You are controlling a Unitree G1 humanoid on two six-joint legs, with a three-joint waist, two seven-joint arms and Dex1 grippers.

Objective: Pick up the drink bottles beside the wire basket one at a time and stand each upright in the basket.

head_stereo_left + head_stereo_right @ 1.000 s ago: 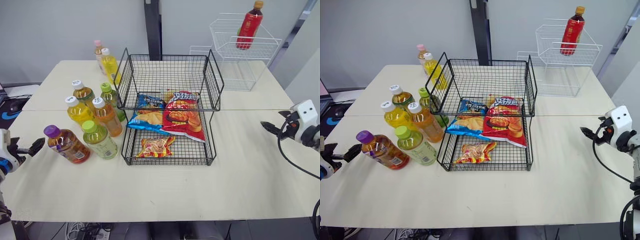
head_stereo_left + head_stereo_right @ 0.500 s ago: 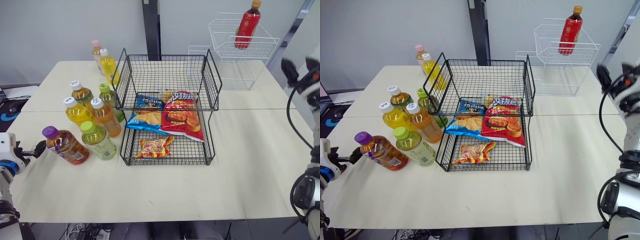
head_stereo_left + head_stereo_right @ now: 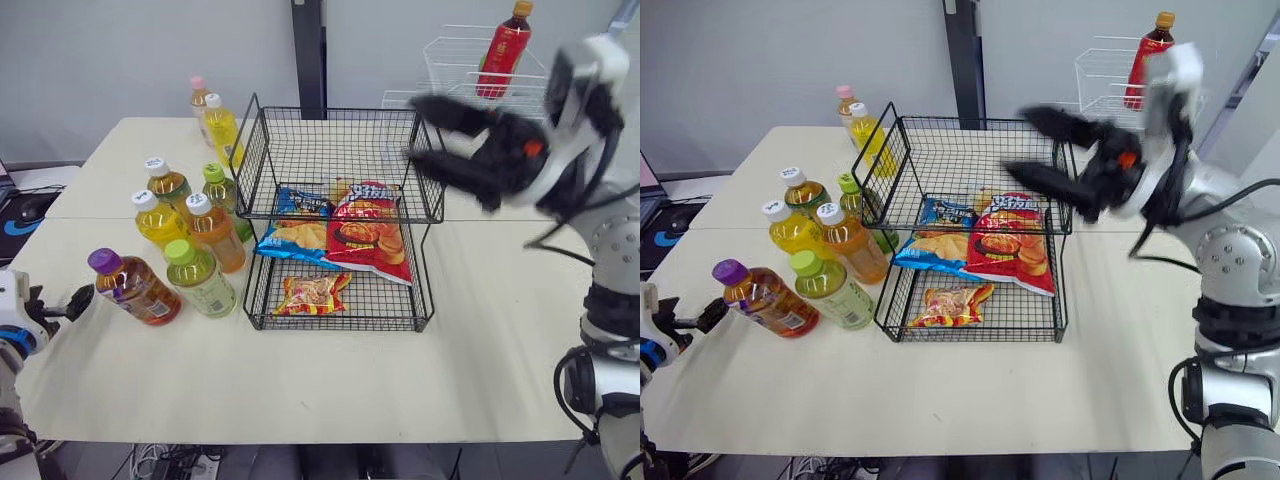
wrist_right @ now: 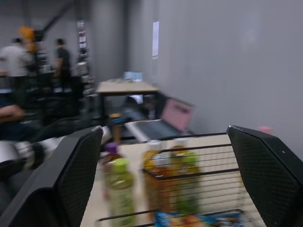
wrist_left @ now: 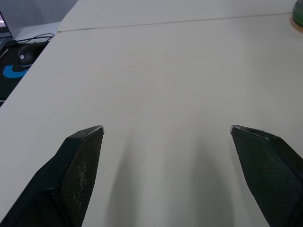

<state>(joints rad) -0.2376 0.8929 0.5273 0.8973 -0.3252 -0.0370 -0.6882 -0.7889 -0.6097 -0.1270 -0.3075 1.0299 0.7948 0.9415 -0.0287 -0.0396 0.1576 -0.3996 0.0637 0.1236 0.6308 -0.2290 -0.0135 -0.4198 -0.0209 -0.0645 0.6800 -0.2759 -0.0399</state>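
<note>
Several drink bottles stand left of the black two-tier wire basket (image 3: 430, 215): a pink-capped one (image 3: 198, 96), a yellow one (image 3: 222, 132), and a cluster nearer me with an orange one (image 3: 214, 233) and a green-capped one (image 3: 200, 281). A purple-capped amber bottle (image 3: 134, 288) stands at the front left. My left gripper (image 3: 76, 300) is open low over the table, just left of that bottle and apart from it. My right gripper (image 3: 418, 137) is open and raised over the basket's upper tier, pointing left, holding nothing.
Snack bags (image 3: 365, 230) lie in the basket's lower tier. A white wire rack (image 3: 470, 95) with a red bottle (image 3: 504, 50) stands at the back right. In the right wrist view, people (image 4: 59, 54) stand far beyond the table.
My right arm has swung up from the table's right side and across to above the basket. My left gripper has stayed beside the purple-capped bottle.
</note>
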